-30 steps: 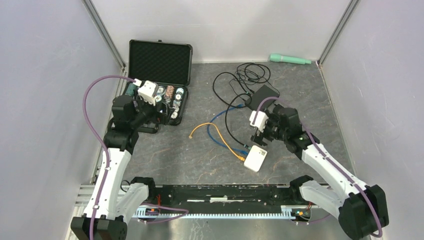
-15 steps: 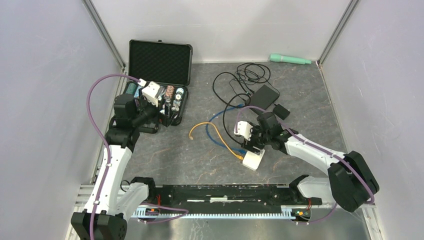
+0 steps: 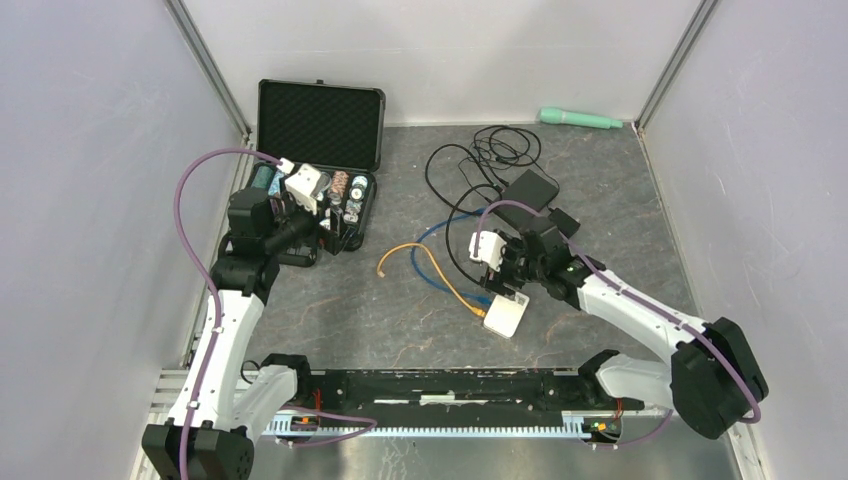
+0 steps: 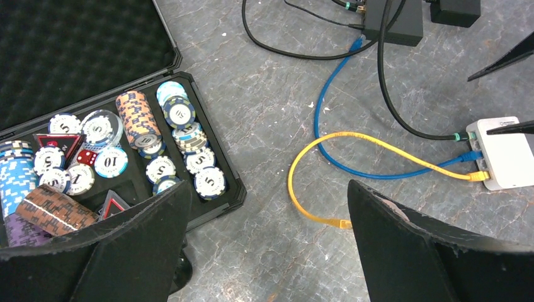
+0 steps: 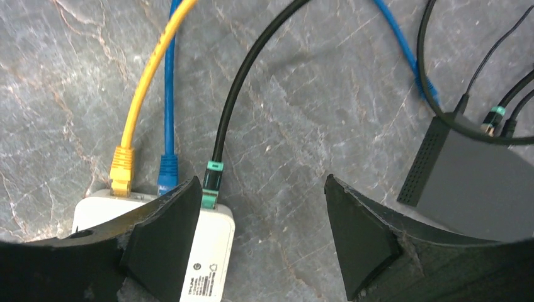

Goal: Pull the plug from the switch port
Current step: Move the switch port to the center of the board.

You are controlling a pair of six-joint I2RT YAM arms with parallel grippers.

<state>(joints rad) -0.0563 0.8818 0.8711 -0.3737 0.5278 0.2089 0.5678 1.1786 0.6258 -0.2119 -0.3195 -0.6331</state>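
Note:
The white switch (image 3: 503,316) lies on the grey table with three plugs in its ports: yellow (image 5: 121,165), blue (image 5: 167,170) and a teal plug on a black cable (image 5: 212,179). My right gripper (image 3: 508,287) is open, just above the switch's port side. In the right wrist view the gripper (image 5: 261,182) has its left finger over the switch (image 5: 211,251) beside the teal plug and its right finger over bare table. My left gripper (image 3: 335,236) is open and empty, held high by the case. The switch shows at the right edge of the left wrist view (image 4: 507,154), with the gripper (image 4: 269,189) far from it.
An open black case (image 3: 320,120) with poker chips (image 4: 135,119) stands at the left. A black power brick (image 3: 530,190) and coiled black cables (image 3: 490,150) lie behind the switch. A green torch (image 3: 580,120) lies at the back wall. The yellow cable's loose end (image 4: 343,223) lies mid-table.
My right gripper has swung left and down from beside the power brick to just over the switch's ports. The switch has shifted slightly left. The left arm has barely moved.

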